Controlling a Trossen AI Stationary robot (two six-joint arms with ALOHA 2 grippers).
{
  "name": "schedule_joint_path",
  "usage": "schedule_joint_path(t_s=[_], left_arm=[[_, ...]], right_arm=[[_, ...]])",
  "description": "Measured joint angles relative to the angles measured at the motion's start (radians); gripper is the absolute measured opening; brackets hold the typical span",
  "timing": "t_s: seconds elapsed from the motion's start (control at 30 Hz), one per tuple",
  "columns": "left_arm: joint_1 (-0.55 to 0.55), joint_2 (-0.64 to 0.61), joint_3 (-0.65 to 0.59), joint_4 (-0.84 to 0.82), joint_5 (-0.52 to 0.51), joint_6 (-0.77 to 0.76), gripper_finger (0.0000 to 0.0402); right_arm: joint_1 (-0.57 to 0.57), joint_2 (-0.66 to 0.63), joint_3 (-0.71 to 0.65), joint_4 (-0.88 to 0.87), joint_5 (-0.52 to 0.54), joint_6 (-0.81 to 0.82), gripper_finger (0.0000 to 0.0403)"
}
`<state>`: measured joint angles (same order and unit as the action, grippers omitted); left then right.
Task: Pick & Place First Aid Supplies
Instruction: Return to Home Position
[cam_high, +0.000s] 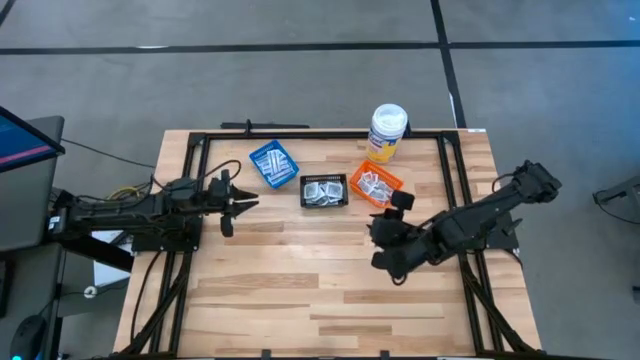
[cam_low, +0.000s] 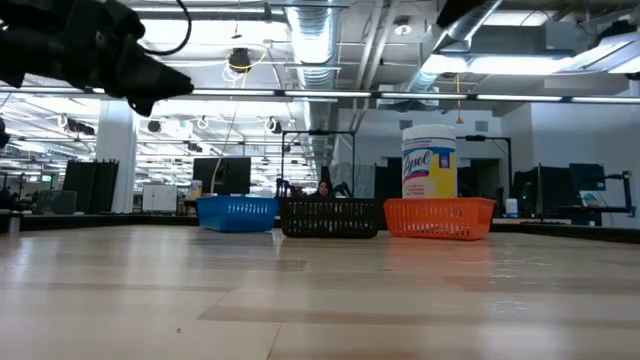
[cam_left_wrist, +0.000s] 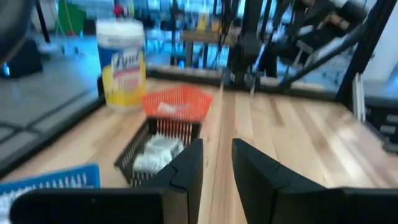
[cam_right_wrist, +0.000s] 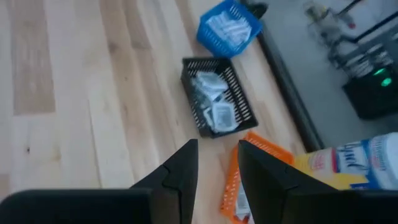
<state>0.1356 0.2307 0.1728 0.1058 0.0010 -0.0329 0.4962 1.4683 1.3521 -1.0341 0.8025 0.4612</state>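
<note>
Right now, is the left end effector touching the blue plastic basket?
Apart. The low view shows the left end effector well above the blue plastic basket.

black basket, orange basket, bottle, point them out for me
black basket (cam_low: 330, 218): low view, on its front wall
orange basket (cam_low: 438, 218): low view, on its front wall
bottle (cam_low: 429, 165): low view, on its label
</note>
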Motion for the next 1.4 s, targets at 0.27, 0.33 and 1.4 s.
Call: schedule_joint_path(t_s=[0.27, 0.33, 1.4], left_arm=[[0.000, -0.087, -0.011, 0.060, 0.000, 0.002, 0.0086], [0.000, -0.099, -0.011, 0.060, 0.000, 0.003, 0.0086], [0.000, -0.014, -0.010, 0.187, 0.000, 0.104, 0.0086]], right_arm=[[0.098, -0.204, -0.233, 0.168, 0.106, -0.015, 0.0107], [0.115, -0.285, -0.360, 0.298, 0.098, -0.028, 0.0107], [-0.317, -0.980, -1.344, 1.459, -0.623, -0.455, 0.0107]])
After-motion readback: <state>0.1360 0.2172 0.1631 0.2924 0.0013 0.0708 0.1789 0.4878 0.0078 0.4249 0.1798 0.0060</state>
